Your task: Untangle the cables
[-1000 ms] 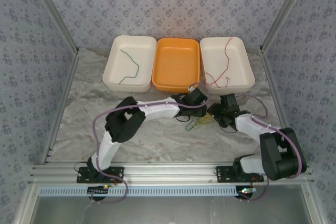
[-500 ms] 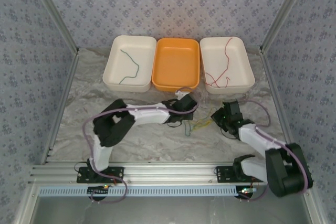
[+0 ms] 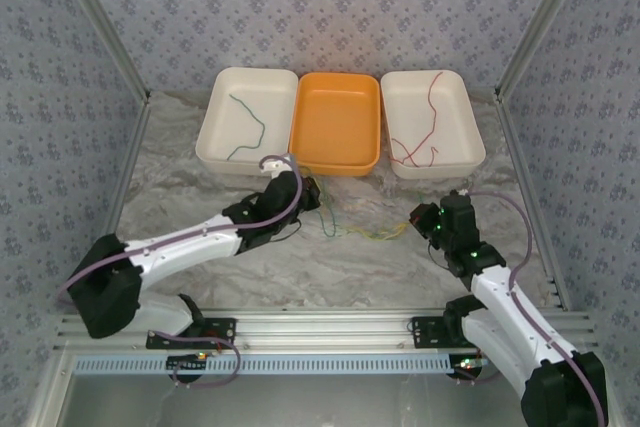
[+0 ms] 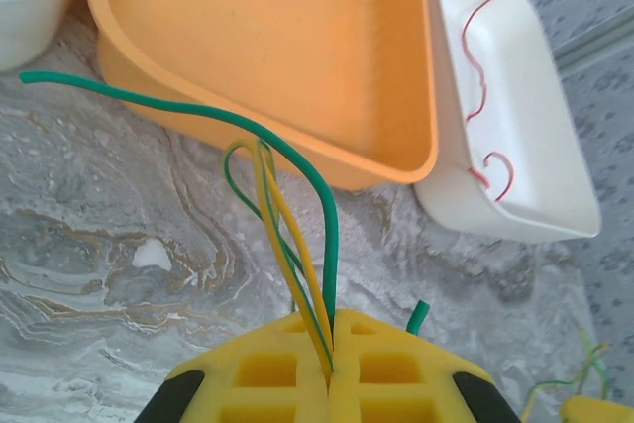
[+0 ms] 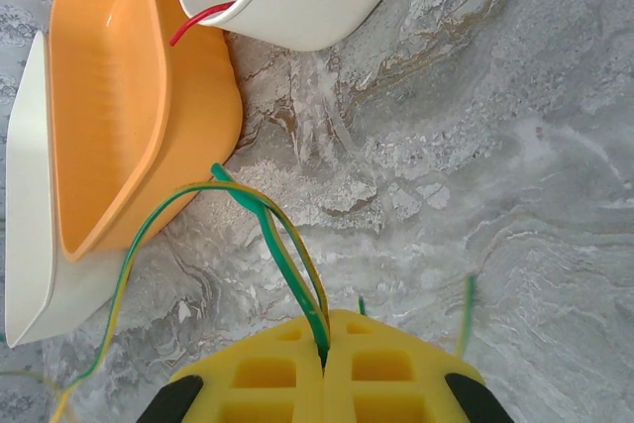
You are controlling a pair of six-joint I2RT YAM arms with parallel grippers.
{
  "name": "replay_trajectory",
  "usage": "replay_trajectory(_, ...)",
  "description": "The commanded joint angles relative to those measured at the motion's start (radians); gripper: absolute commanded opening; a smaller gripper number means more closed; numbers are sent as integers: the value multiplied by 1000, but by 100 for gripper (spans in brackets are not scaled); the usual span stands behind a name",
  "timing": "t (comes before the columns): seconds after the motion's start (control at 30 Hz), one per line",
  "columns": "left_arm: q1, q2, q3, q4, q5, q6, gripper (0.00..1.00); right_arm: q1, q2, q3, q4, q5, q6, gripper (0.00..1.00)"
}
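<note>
The left arm (image 3: 190, 245) lies low, its elbow folded far out to the left and its forearm reaching up and right. The left gripper (image 3: 312, 197) has its yellow fingers (image 4: 267, 373) pressed together, pinching the cables (image 4: 322, 215). The right arm (image 3: 510, 297) extends up and left from its base. The right gripper (image 3: 420, 217) is likewise closed on the cables. The grippers stand apart.
</note>
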Motion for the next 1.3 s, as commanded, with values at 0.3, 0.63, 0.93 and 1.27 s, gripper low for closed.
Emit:
replay_trajectory(0.3, 73, -126, -24, -68, 149, 157, 0, -32, 117, 96, -12, 25, -104, 0)
replay_trajectory(0.63, 73, -109, -94, -34, 137, 208, 5, -38, 321, 120, 43, -13, -153, 0)
replay_trajectory(0.93, 73, 136, 4, -80, 182, 235, 47, 66, 459, 172, 58, -37, -166, 0)
replay_trajectory(1.27, -33, 52, -5, -331, 107, 165, 37, 71, 424, 176, 8, 3, -185, 0)
